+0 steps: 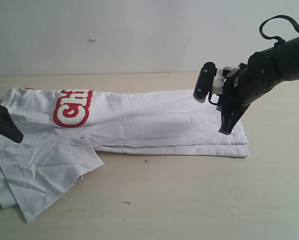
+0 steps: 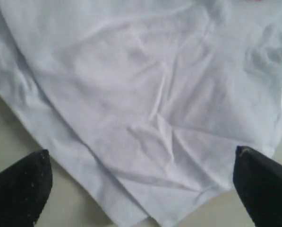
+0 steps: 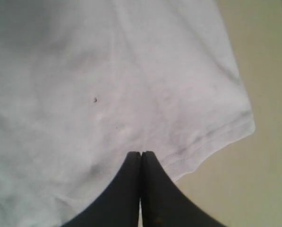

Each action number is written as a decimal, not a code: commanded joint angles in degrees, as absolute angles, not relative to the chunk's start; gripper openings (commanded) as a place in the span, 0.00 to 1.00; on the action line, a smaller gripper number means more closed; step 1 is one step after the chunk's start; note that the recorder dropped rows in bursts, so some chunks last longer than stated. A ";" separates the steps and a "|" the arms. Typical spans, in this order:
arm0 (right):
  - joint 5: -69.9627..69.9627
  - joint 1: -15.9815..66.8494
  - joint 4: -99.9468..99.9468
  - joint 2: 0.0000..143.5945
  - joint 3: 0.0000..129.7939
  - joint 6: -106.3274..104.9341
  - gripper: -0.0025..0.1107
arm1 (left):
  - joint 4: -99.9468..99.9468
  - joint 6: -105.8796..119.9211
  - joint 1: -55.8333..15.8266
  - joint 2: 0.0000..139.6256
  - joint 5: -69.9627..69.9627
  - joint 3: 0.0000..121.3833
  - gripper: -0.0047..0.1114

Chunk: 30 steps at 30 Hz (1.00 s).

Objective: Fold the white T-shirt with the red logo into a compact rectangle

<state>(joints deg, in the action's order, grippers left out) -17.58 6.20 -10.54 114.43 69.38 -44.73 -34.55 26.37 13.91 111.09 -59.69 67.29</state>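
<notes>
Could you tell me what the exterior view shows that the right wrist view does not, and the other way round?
Only the exterior view shows the red logo, the left gripper at the shirt's far end, the loose sleeve and the shirt's long folded shape. Only the right wrist view shows the right gripper fingers pressed shut, empty, above the stitched hem, and a small dark speck on the cloth. Both show the white T-shirt on the tan table.

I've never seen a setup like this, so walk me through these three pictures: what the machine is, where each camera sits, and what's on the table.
This is a robot with two arms, each ending in a gripper. One picture comes from a camera off the arms; the other two come from cameras on each wrist.

On the tan table lies a partly folded white T-shirt with a red logo.

The left gripper is open above the cloth. The right gripper is shut, its tips near the shirt's hemmed edge. It pinches no fabric.
</notes>
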 commanded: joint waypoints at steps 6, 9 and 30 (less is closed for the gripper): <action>-18.72 6.01 -8.85 113.31 69.11 -44.39 0.02 | -38.16 29.49 16.01 107.98 -60.94 57.14 0.95; -18.72 6.01 -8.85 113.31 69.11 -44.39 0.02 | -38.16 29.49 16.01 107.98 -56.90 53.06 0.95; -18.19 6.01 -7.80 113.31 69.11 -44.39 0.02 | -68.45 55.84 15.90 118.56 -51.65 44.69 0.94</action>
